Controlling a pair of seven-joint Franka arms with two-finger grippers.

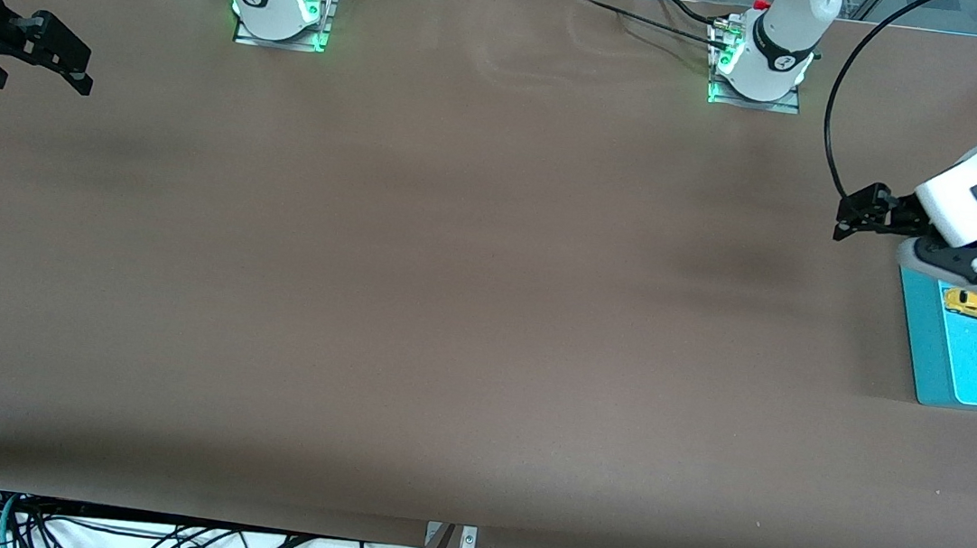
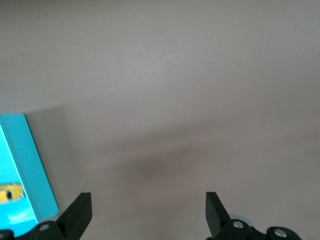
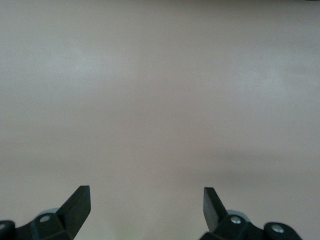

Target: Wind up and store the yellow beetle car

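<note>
Right gripper [image 1: 42, 68] hangs over the bare brown table [image 1: 449, 306] at the right arm's end, fingers spread and holding nothing; this arm waits, parked clear of the work. Its wrist view shows only tabletop between the two black fingertips [image 3: 80, 200]. The long middle of the table carries nothing but a soft shadow. At the left arm's end lies a turquoise tray [image 1: 925, 356], and the yellow beetle car [image 1: 973, 305] sits inside it, on the lighter floor, in the part of the tray farther from the front camera. Left gripper [image 1: 857, 220] hovers over the table just beside the tray's edge, fingers wide apart, empty, apart from the car. In the left wrist view the tray [image 2: 35, 170] and a sliver of the car [image 2: 10, 192] show at the margin. Judgement: the car looks stored, the open left hand fits a release.
</note>
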